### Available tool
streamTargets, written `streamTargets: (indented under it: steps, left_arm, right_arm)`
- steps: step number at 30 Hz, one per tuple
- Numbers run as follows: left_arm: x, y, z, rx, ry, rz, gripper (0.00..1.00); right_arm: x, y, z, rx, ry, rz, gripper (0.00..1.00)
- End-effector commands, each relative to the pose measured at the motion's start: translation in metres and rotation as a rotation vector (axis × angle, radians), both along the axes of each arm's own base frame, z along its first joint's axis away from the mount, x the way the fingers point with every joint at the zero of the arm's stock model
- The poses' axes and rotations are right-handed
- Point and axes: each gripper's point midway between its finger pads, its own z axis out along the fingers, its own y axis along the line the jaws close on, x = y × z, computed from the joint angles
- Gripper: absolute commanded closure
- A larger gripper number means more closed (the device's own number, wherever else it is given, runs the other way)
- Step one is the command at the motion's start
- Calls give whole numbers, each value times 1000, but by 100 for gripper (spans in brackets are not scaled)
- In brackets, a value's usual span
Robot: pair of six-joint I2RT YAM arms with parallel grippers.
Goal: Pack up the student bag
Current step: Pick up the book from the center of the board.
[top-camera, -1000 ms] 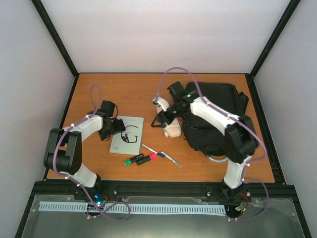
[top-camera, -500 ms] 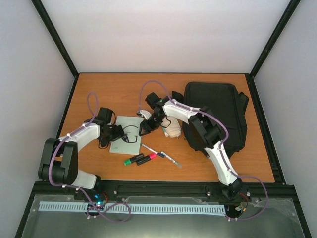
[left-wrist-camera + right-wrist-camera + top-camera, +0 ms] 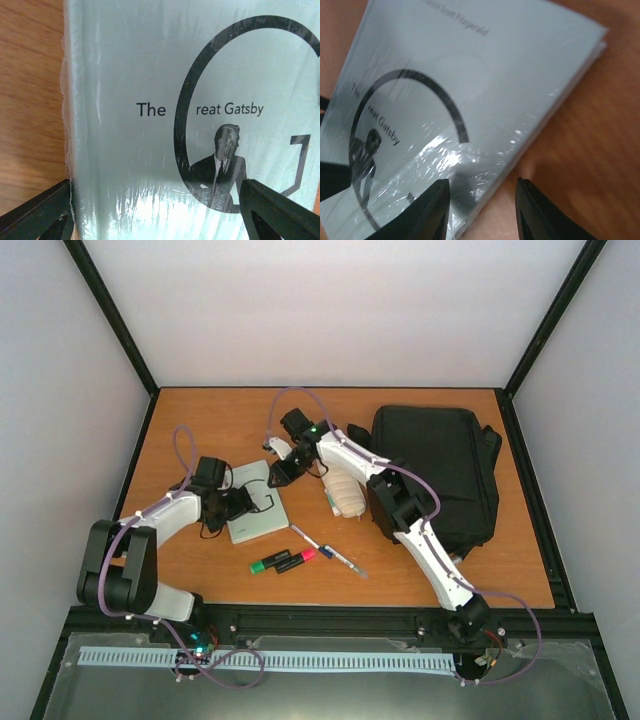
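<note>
Large black fabric backpack: lies flat on the right half of the orange-brown wooden surface, well apart from both grippers. From above you cannot tell whether any zip is open.

Left gripper: fingers spread wide, low over the pale mint, plastic-wrapped paperback titled "The Great Gatsby". One fingertip sits off the book's left edge over bare wood, the other over the cover. Nothing pinched.

Right gripper: also spread, straddling the book's right-hand edge near the far corner, with one finger above the cover and one above the surface. Not closed on it.

Between book and bag: a cream ribbed fabric pencil case, just beside the bag's left side. Nearer you: a green highlighter, a pink highlighter and loose pens.

Handling, as judgement:
- The bag looks soft, floppy and light while empty. Expect the walls to sag and the mouth to fall shut once released.
- Take it by a zip tab or the firmer seam at the opening, and hold that open with one gripper while the other feeds items in.
- Pulling a shoulder strap would likely drag the whole bag.
- The book is stiff, but its wrap looks slick, so bite well in from the edge.
</note>
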Motion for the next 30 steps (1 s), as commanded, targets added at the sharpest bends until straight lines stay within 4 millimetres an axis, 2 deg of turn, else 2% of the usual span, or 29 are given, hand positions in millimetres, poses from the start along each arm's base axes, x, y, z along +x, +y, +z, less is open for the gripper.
streamTargets:
  steps: [1,6,12,18,22,26,30]
  left_arm:
    - [0,-9,-4,-69,-11,27,10]
    - [3,-10,3,-81,-32,35,10]
    - [-1,10,-1,-2,-57,114,3]
    - [-3,10,-15,-49,-58,150,3]
    - [-2,5,-25,-119,-65,145,4]
    - [4,-9,-29,-205,-79,110,6]
    - [6,-5,-33,-177,-68,113,8]
  right_arm:
    - [24,-7,4,-15,-70,-29,58]
    - [15,-15,15,-21,-42,-38,49]
    - [-11,-18,20,22,71,-23,50]
    - [-32,-14,10,63,194,6,51]
    - [-35,-15,-9,19,212,-8,52]
    - [-33,-22,-30,-41,212,-34,61]
    - [-41,-22,-42,-36,253,-14,67]
